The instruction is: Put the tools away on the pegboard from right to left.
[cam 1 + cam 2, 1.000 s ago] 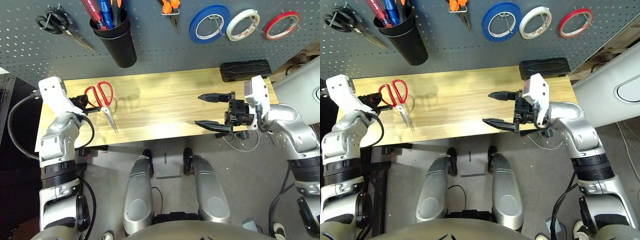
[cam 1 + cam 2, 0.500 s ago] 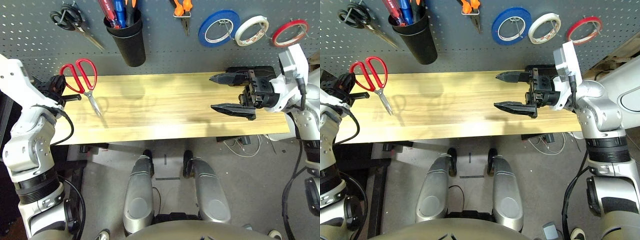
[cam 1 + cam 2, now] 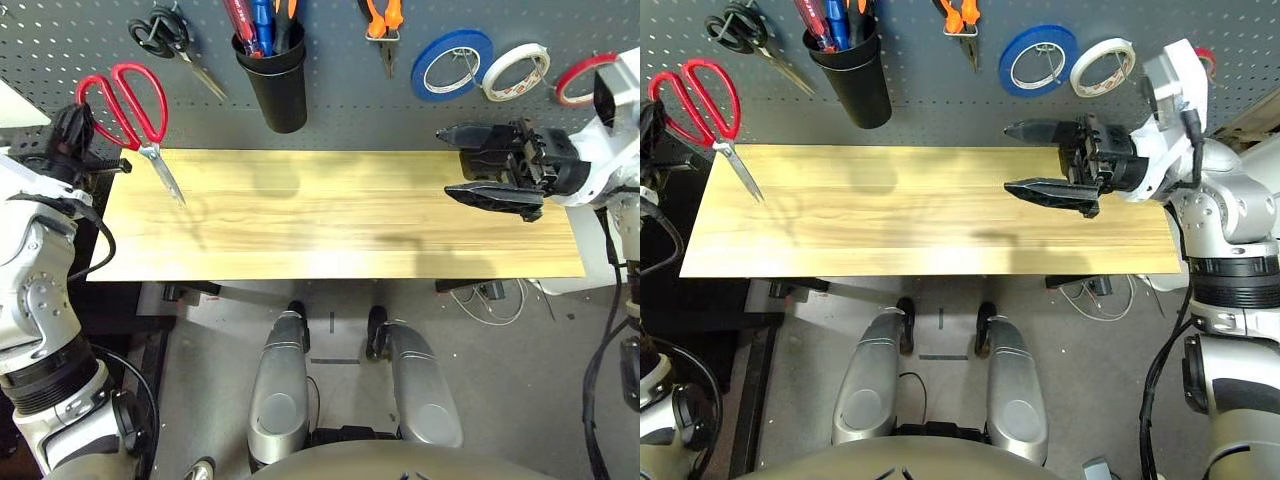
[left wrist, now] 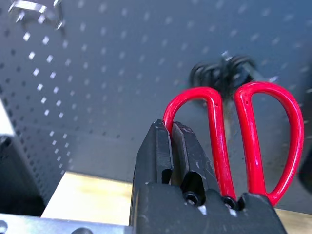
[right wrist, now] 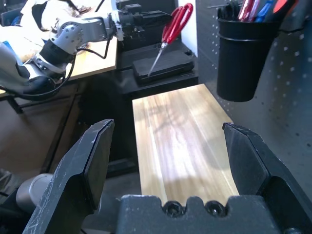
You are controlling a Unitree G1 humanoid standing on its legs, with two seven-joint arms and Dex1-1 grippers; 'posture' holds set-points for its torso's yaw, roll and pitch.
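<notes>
Your surface (image 3: 340, 215) is pale wood with a smooth, satin sheen and visible grain. The pegboard (image 3: 90, 40) at the top of the frame looks like matt dark grey sheet. You see glossy red plastic handles and bare metal blades on the scissors (image 3: 135, 105). The cup (image 3: 275, 85) is smooth black plastic with a dull shine. Both grippers, left (image 4: 170, 161) and right (image 5: 168, 156), have matt black jaws, and the forearms are brushed silver.

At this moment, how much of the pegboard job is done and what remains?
Done: red tape ring, orange-handled pliers and red-handled screwdriver in the black cup are on the pegboard. In hand: the left gripper is shut on the red-handled scissors, lifted off the table. Left: hanging them. The right gripper is open, empty.
</notes>
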